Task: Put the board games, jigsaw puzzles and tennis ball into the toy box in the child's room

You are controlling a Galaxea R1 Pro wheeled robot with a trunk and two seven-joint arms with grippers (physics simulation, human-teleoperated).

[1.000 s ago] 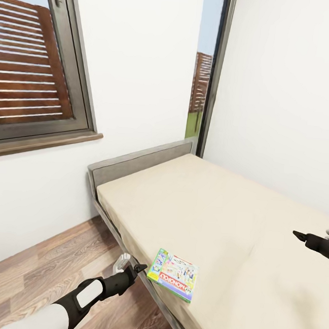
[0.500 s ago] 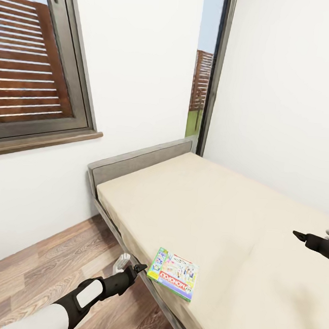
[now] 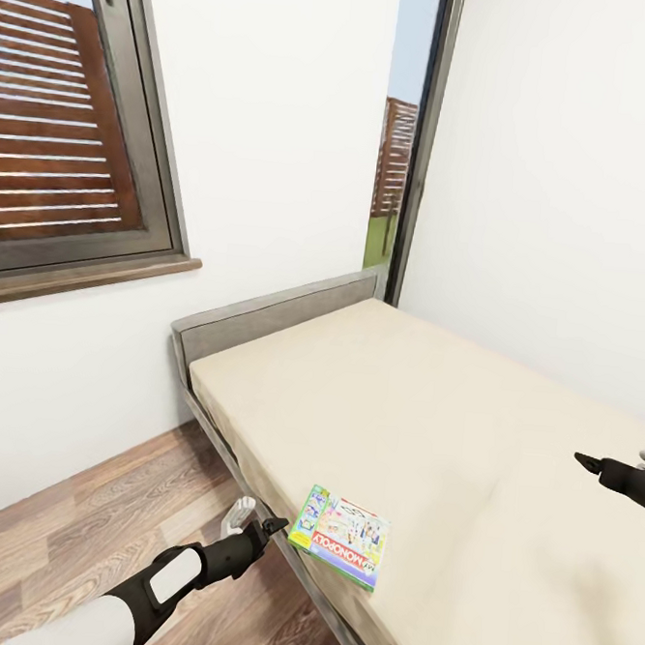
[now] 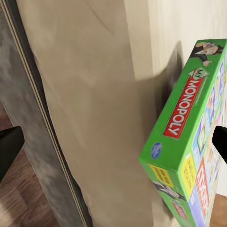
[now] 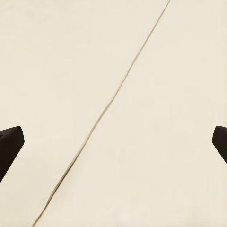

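One board game, a green and white Monopoly box (image 3: 339, 537), lies flat on the cream mattress of the bed (image 3: 403, 406), close to its near side edge. My left gripper (image 3: 272, 527) hovers just off that edge, a little left of the box. In the left wrist view its fingers (image 4: 9, 146) stand wide apart, so the left gripper (image 4: 113, 144) is open, with the Monopoly box (image 4: 189, 137) close ahead and one corner reaching between the fingers. My right gripper (image 3: 588, 463) hangs above bare mattress at the right. It shows open and empty in its wrist view (image 5: 113, 142).
A grey headboard (image 3: 264, 323) closes the bed's far end against the white wall. A large dark-framed window (image 3: 76, 129) with a wooden sill is at the left, and a narrow glazed strip (image 3: 397, 173) fills the corner. Wood-plank floor (image 3: 84, 517) runs beside the bed.
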